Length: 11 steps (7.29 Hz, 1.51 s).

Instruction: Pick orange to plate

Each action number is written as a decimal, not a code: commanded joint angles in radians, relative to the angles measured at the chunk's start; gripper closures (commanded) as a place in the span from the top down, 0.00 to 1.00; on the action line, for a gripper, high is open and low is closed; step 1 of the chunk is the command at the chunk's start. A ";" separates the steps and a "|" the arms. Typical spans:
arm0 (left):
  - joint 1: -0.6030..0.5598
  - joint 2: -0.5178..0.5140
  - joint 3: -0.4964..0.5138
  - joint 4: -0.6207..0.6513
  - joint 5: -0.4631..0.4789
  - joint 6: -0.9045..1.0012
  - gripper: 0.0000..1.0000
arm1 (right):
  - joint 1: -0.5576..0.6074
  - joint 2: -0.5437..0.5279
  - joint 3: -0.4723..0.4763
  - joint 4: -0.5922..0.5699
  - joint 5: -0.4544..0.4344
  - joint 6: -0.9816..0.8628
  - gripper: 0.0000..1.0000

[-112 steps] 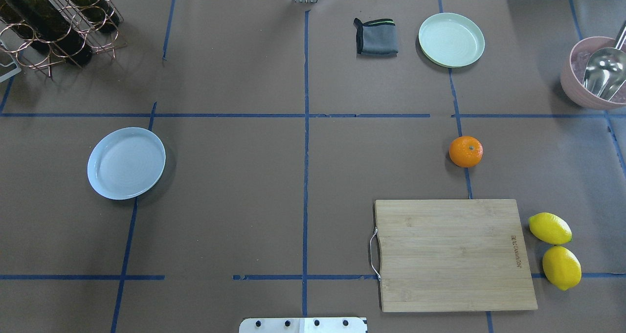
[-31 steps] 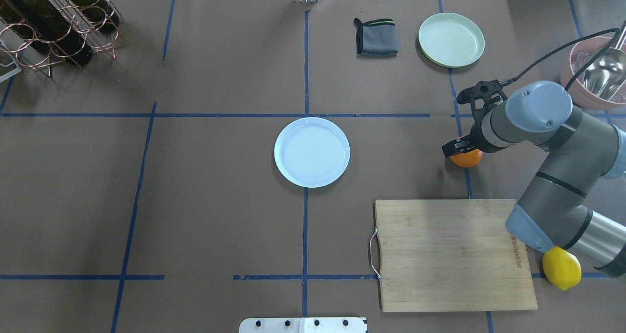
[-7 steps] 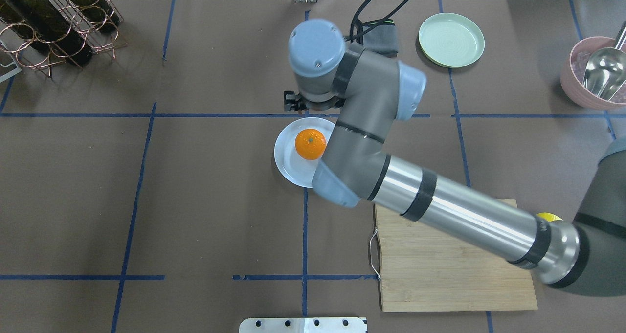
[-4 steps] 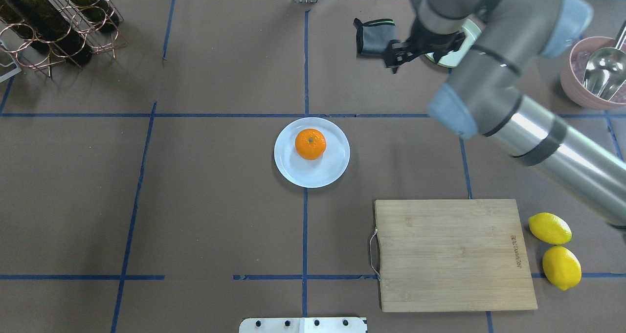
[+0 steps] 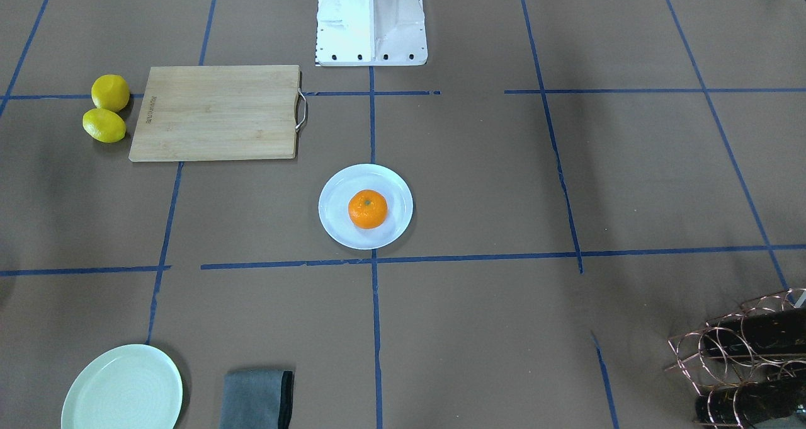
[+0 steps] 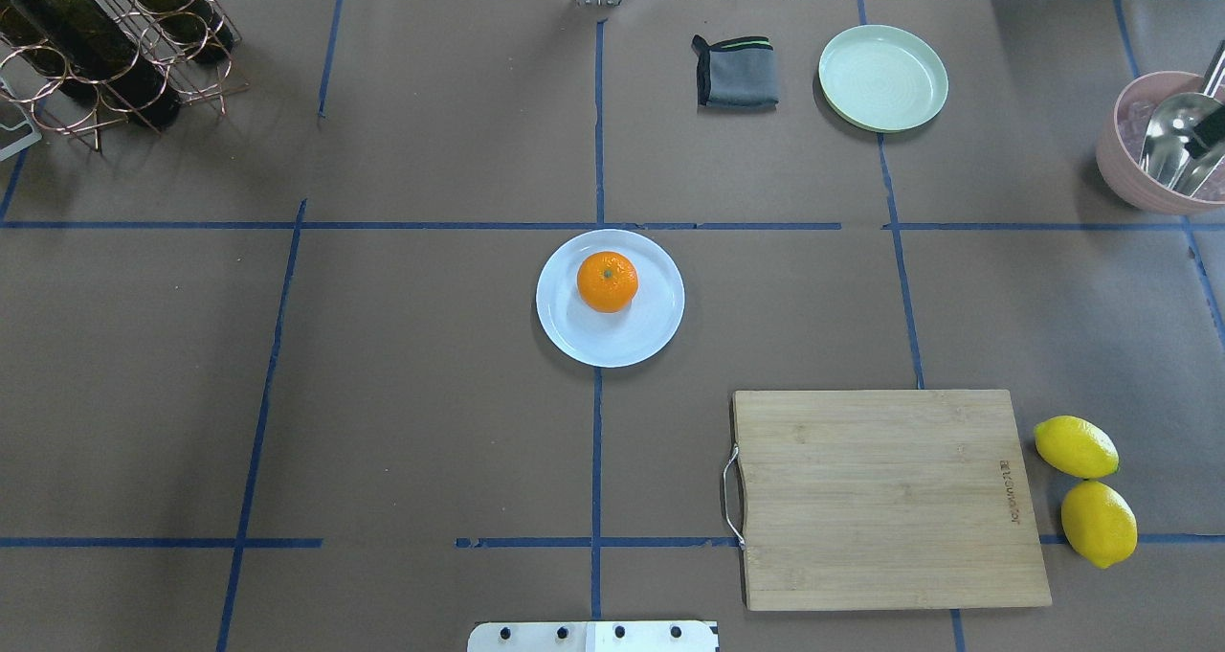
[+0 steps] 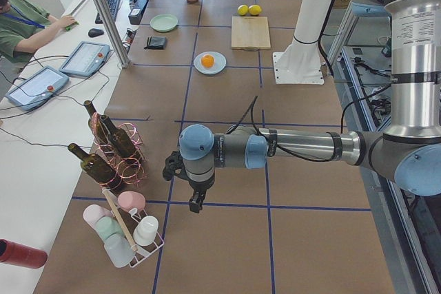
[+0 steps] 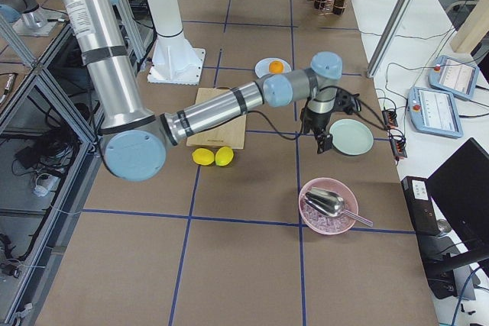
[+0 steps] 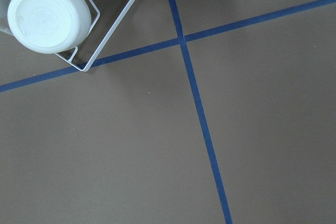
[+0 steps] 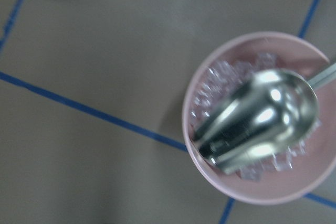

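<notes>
The orange (image 6: 607,281) rests on the pale bluish-white plate (image 6: 574,331) at the table's centre, a little toward the plate's far side; nothing touches it. The front-facing view shows the same orange (image 5: 368,208) on the plate (image 5: 337,227). My right gripper (image 8: 322,140) shows only in the exterior right view, hanging beside the mint-green plate, far from the orange; it is open. My left gripper (image 7: 196,204) shows only in the exterior left view, pointing down near the bottle rack; its state cannot be told.
A wooden cutting board (image 6: 885,499) lies front right with two lemons (image 6: 1076,447) beside it. At the back stand a mint-green plate (image 6: 882,78), a grey cloth (image 6: 735,72), a pink bowl (image 6: 1139,183) holding a metal scoop, and a wine rack (image 6: 96,39). A cup rack (image 7: 127,228) stands by the left arm.
The right arm has swung away to the right and left the overhead view. The orange stays where it was on the plate.
</notes>
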 commanded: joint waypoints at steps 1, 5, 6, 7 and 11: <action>0.000 0.003 -0.002 0.000 -0.013 0.000 1.00 | 0.102 -0.214 -0.018 0.160 0.004 -0.009 1.00; -0.008 0.055 -0.079 -0.005 -0.010 0.008 1.00 | 0.143 -0.234 -0.041 0.152 0.068 0.018 1.00; -0.008 0.055 -0.070 -0.005 -0.004 0.008 1.00 | 0.143 -0.234 -0.041 0.152 0.070 0.016 1.00; -0.008 0.055 -0.074 -0.005 -0.002 0.008 1.00 | 0.143 -0.234 -0.041 0.153 0.070 0.016 1.00; -0.008 0.054 -0.076 -0.008 -0.001 0.008 1.00 | 0.143 -0.234 -0.041 0.153 0.079 0.016 1.00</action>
